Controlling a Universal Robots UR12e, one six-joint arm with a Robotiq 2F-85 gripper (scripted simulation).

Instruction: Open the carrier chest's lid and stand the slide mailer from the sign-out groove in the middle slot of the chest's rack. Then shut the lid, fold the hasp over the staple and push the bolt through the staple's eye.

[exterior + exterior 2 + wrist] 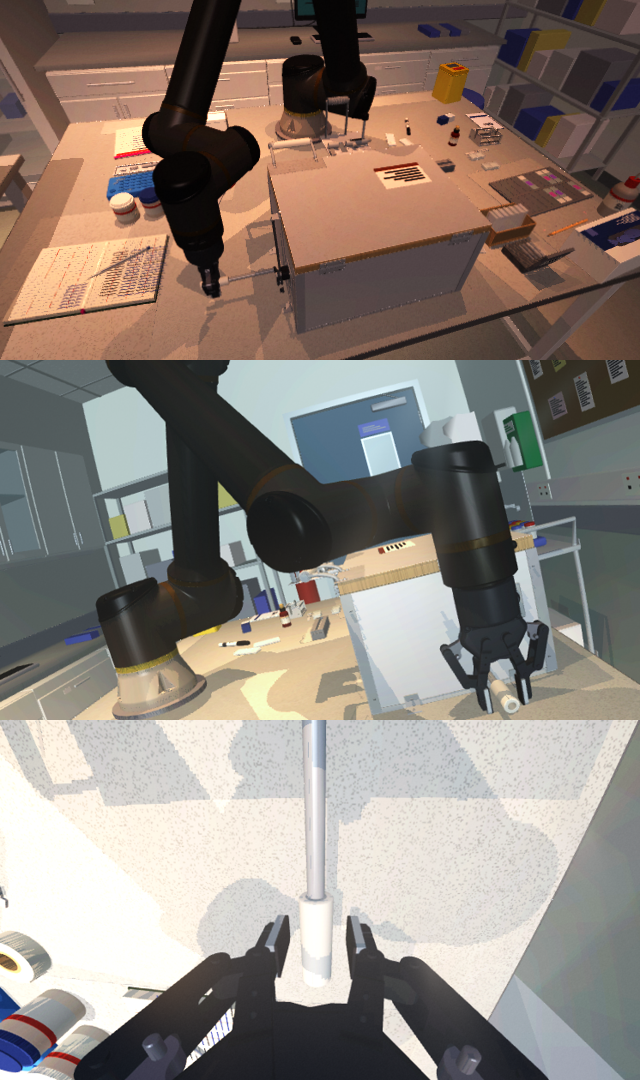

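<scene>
The staple and hasp (281, 272) on the chest's left wall are mostly hidden behind the dark fitting there. The carrier chest (370, 225) stands mid-table with its lid (370, 200) shut. The bolt (250, 276) is a grey rod with a white knob (316, 934). It sticks out sideways from the hasp fitting, above the table. My gripper (316, 939) is open, with the knob between its fingers but not held. The slide mailer is not in sight.
Behind the chest stand the arm's base (302, 100) and a low rack with a white bar (292, 145). To the left lie an open logbook (95, 277), two red-banded jars (125, 207) and a blue tube rack (127, 182). Trays and boxes lie to the right.
</scene>
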